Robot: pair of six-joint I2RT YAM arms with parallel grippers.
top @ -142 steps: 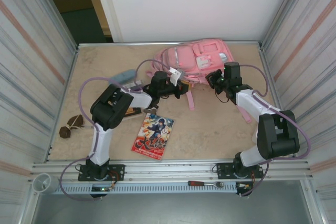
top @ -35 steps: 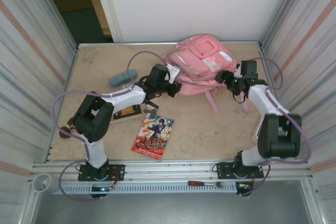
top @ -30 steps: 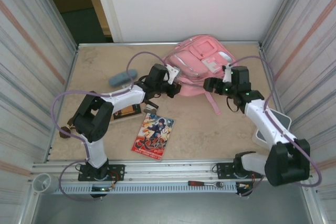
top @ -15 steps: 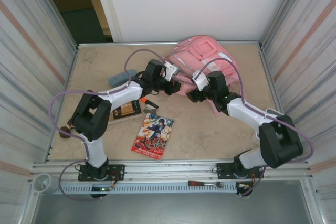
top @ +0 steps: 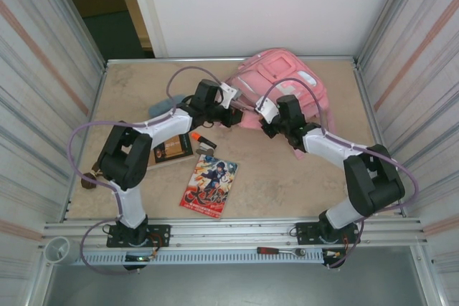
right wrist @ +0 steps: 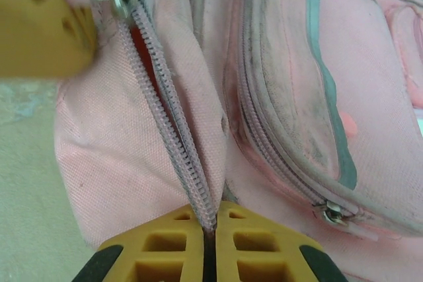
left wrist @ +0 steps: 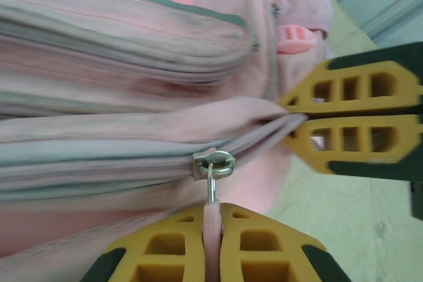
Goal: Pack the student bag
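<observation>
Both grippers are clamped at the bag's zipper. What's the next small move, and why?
Probably draw the left gripper along the zipper, away from the right gripper. The left is shut on the pull tab under the slider, and the right pinches the zipper edge of the bag, so it can likely anchor the fabric while the slider runs.

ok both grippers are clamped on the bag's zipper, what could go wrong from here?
1. Left gripper pinches just the thin pull tab below the slider; it may slip out under a hard pull.
2. Right gripper is clamped on the zipper line itself; a slider run that way could jam against its fingers.
3. The student bag is soft and lies loose on the table; it may drag or bunch rather than unzip.
</observation>
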